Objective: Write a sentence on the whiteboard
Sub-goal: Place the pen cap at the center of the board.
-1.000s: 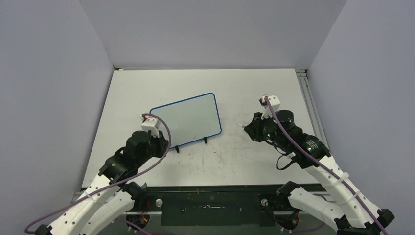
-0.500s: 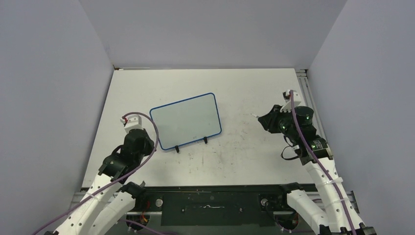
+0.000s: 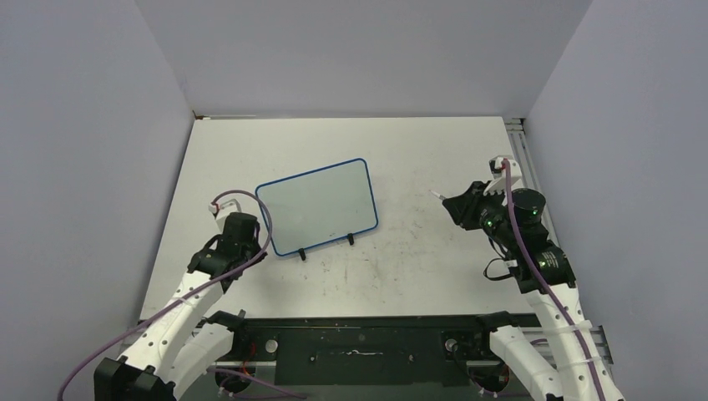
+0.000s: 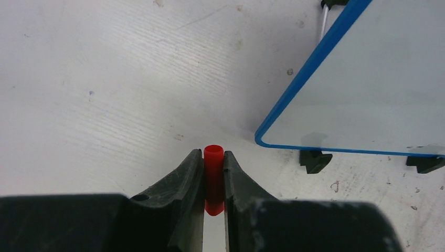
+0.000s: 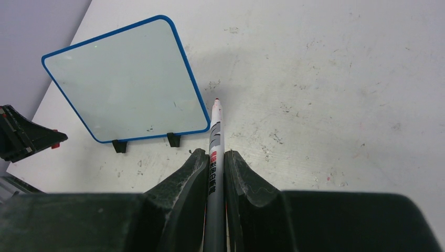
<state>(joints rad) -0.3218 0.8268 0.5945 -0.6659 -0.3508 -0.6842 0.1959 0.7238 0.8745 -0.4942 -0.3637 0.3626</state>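
Currently the whiteboard [image 3: 316, 206] sits on the table [image 3: 417, 150], left of centre and rotated so that its right side runs further from the arms. It is a glossy white panel with a thin blue frame and rounded corners. Two black clip feet [image 5: 119, 146] sit under its near edge. The face is plain pale white with a few tiny dark specks, and nothing is written on it yet. I can't tell whether it lies flat or slightly propped on the feet.

The left gripper [image 4: 213, 155] is closed down tight on a red cap [image 4: 213, 178], which stands between the pads with its open end poking out past the fingertips. It hovers over bare table just beside the board's near left corner, not touching the frame.

The right gripper [image 5: 215, 153] is clamped fully on a marker [image 5: 215, 126], a grey barrel with red print. The marker is uncapped, and its red tip [image 5: 216, 100] points toward the board's near right corner. The top view puts this arm well to the right of the board, with the tip clear of the frame and above scuffed tabletop.
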